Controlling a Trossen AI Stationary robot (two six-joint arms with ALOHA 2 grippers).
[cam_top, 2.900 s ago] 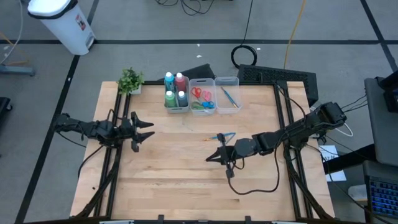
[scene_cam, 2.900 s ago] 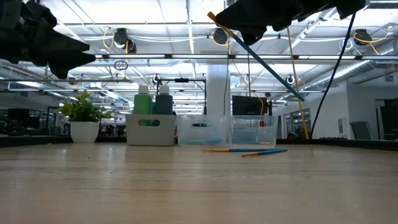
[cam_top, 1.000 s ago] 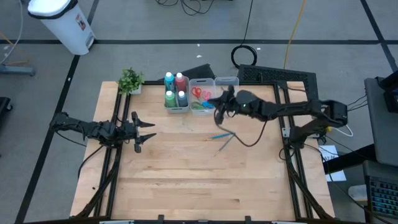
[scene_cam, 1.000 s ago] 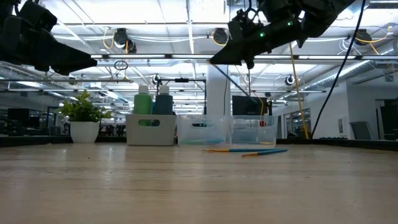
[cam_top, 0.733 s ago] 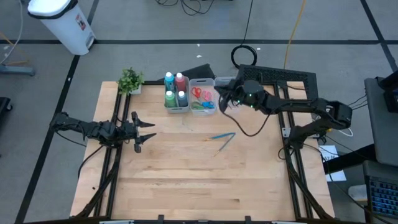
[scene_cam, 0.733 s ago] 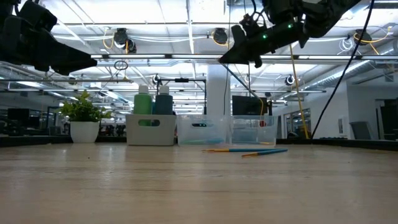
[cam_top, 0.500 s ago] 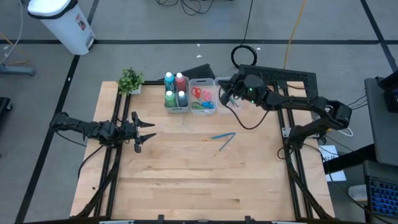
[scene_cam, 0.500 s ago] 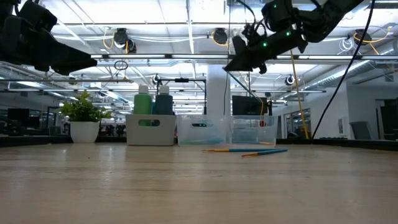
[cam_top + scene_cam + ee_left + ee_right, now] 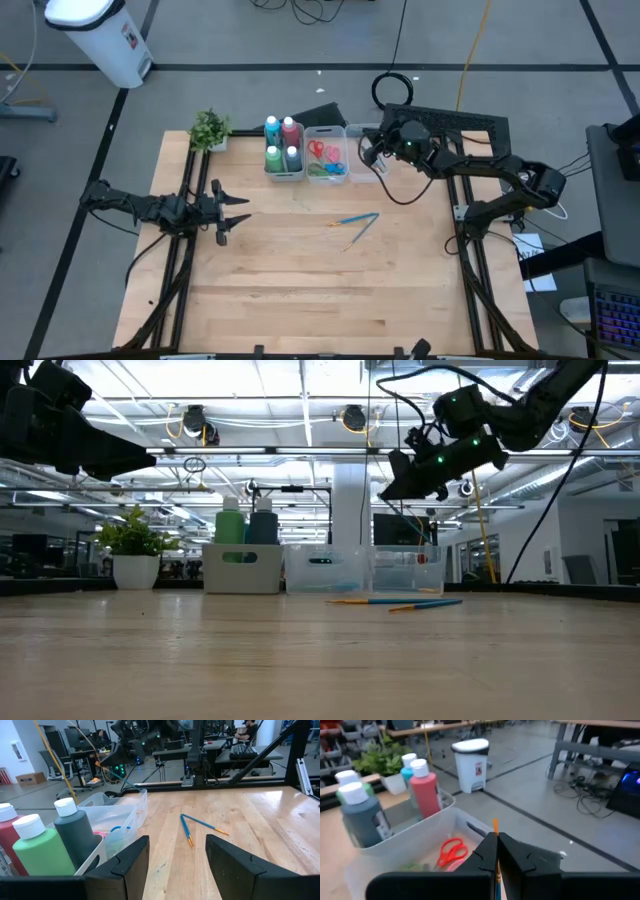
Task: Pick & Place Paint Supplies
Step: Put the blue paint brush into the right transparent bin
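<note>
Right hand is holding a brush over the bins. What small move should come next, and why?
Probably lower the right hand and open it: it is shut on a brush, hanging well above the rightmost bin.

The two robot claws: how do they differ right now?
The left claw hangs over the bare left part of the table, while the right claw is up at the back, over the end bin. The left claw's fingers stand apart and hold nothing; the right claw is shut on a thin brush. Both are dark, two-fingered, and raised off the table.
</note>
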